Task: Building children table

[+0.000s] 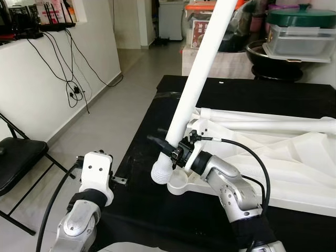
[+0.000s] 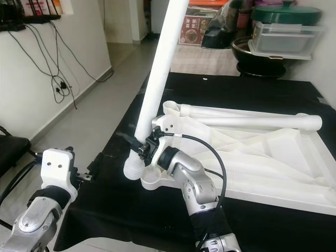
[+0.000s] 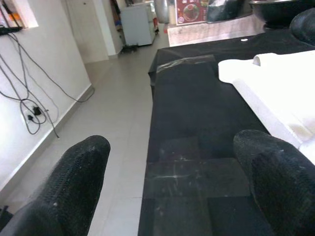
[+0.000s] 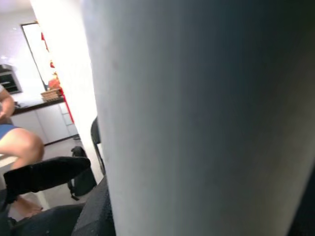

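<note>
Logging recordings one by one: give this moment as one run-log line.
right gripper: shut on table leg, tilted, threaded end beside corner socket | left gripper: open, idle

Lived-in home, kitchen end showing. Grey tiled floor [image 1: 126, 100] running toward doorway. Lidded pot [image 1: 302, 16] and plastic container [image 1: 299, 42] sitting on counter behind. Cables [image 1: 71, 79] dangling down white wall [image 1: 31, 89]. Folding chair [image 1: 21, 163] standing at left. Black cloth [image 3: 197, 123] covering low work surface.
</note>
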Motion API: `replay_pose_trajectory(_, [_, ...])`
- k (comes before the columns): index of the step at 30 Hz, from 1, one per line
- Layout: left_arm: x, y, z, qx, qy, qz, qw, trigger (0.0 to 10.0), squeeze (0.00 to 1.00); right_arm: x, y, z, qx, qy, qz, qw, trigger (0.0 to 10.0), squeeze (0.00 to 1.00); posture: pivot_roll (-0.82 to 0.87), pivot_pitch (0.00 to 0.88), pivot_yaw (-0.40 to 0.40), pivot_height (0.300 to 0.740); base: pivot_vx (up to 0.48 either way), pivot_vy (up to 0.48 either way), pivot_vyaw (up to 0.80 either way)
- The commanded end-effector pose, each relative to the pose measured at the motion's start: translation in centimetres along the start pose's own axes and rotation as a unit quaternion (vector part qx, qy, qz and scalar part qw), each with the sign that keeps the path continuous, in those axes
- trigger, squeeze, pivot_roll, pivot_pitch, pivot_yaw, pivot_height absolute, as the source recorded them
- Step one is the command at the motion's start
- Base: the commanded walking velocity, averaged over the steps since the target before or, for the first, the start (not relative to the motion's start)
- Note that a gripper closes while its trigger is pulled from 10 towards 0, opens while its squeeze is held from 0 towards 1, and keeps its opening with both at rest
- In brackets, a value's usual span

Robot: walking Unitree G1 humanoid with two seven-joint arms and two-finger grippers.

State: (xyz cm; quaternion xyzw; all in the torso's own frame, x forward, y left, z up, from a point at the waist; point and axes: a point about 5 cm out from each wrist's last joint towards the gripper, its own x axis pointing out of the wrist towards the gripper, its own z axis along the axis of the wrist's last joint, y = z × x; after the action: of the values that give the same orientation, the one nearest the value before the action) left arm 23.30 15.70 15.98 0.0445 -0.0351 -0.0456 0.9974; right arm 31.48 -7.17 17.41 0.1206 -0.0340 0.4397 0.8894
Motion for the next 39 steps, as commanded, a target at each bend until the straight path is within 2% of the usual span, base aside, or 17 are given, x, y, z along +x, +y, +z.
replay_pose_trajectory(1, [0.13, 0.11, -0.56, -0.003, 0.016, -0.003, 1.000, 10.0, 0.00, 0.46, -0.02, 0.33, -0.006, -0.004, -0.002, 1.000, 10.0, 0.00, 0.03, 0.051, -0.006, 0.740, 0.000, 0.000, 0.00])
replay_pose_trajectory(26, [0.37, 0.20, -0.44, -0.003, 0.012, -0.002, 1.000, 10.0, 0.00, 0.63, -0.18, 0.06, -0.005, 0.006, -0.007, 1.000, 10.0, 0.00, 0.03, 0.054, -0.006, 0.740, 0.000, 0.000, -0.77])
replay_pose_trajectory(33, [0.29, 0.52, -0.48, 0.013, 0.011, 0.022, 1.000, 10.0, 0.00, 0.67, -0.15, 0.05, -0.005, 0.004, -0.004, 1.000, 10.0, 0.00, 0.03, 0.052, -0.005, 0.740, 0.000, 0.000, -0.80])
replay_pose_trajectory(39, [0.25, 0.65, -0.57, 0.015, 0.014, 0.031, 0.999, 10.0, 0.00, 0.67, 0.05, 0.15, -0.004, -0.002, 0.004, 1.000, 10.0, 0.00, 0.03, 0.046, -0.006, 0.740, 0.000, 0.000, -0.22])
